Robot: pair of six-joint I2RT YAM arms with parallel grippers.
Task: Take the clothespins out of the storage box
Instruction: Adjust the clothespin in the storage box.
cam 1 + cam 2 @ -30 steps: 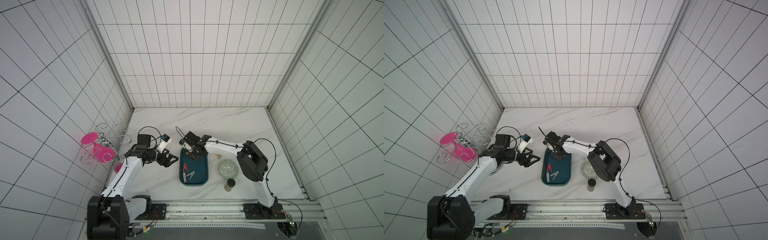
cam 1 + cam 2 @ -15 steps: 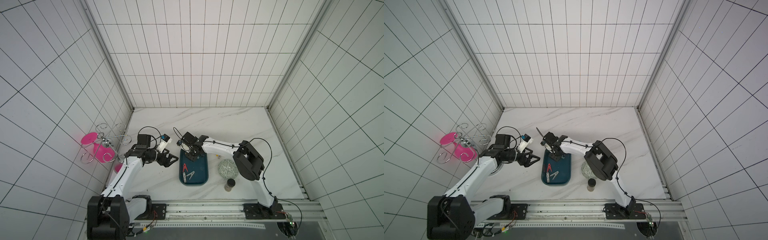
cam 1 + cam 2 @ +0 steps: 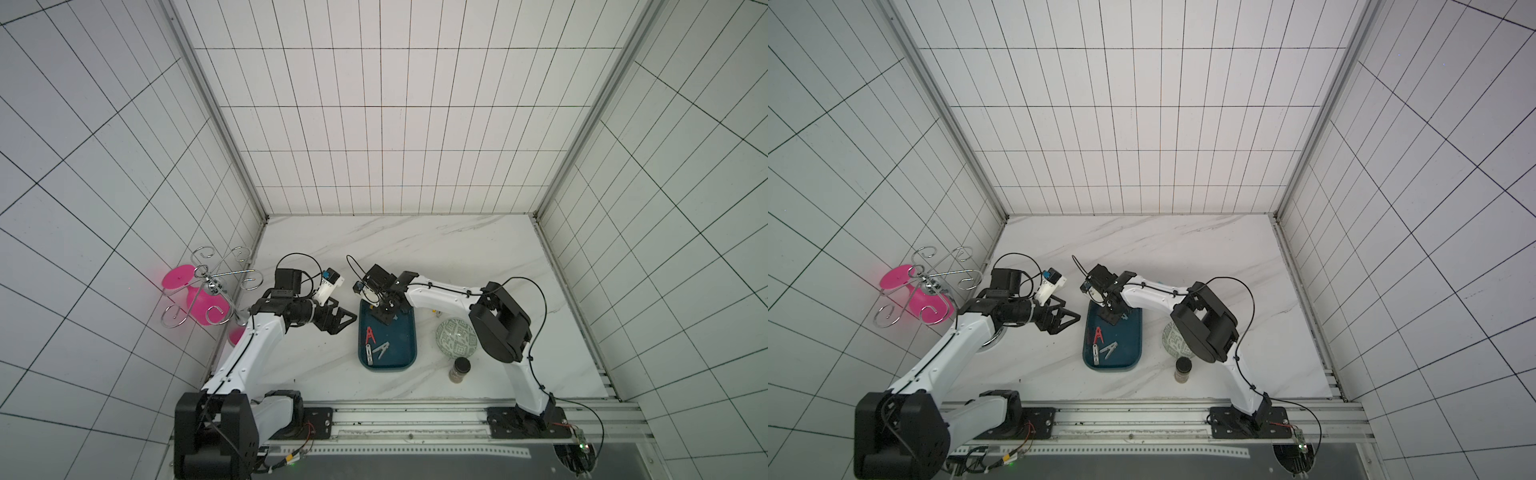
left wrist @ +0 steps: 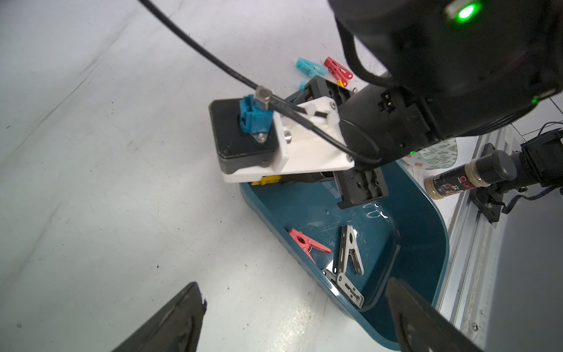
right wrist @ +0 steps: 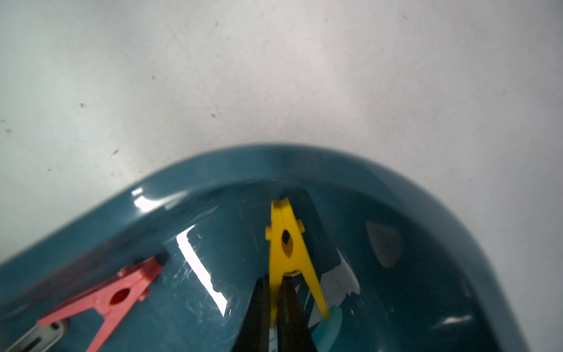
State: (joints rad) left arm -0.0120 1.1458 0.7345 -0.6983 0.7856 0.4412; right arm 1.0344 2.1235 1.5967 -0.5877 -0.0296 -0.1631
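A white, grey-veined marble desk [image 3: 436, 249] sits inside white tiled walls [image 3: 395, 124], with an aluminium rail [image 3: 415, 419] along its front edge. On its right half, in both top views, stands a round bowl [image 3: 455, 340] with a green-and-white pattern. Just in front of the bowl, towards the rail, is a small upright jar [image 3: 460, 370] with a dark lid, pale brownish contents and a dark printed label. By the left wall a chrome wire rack [image 3: 216, 286] with scrolled ends carries bright pink goblets [image 3: 178, 277].
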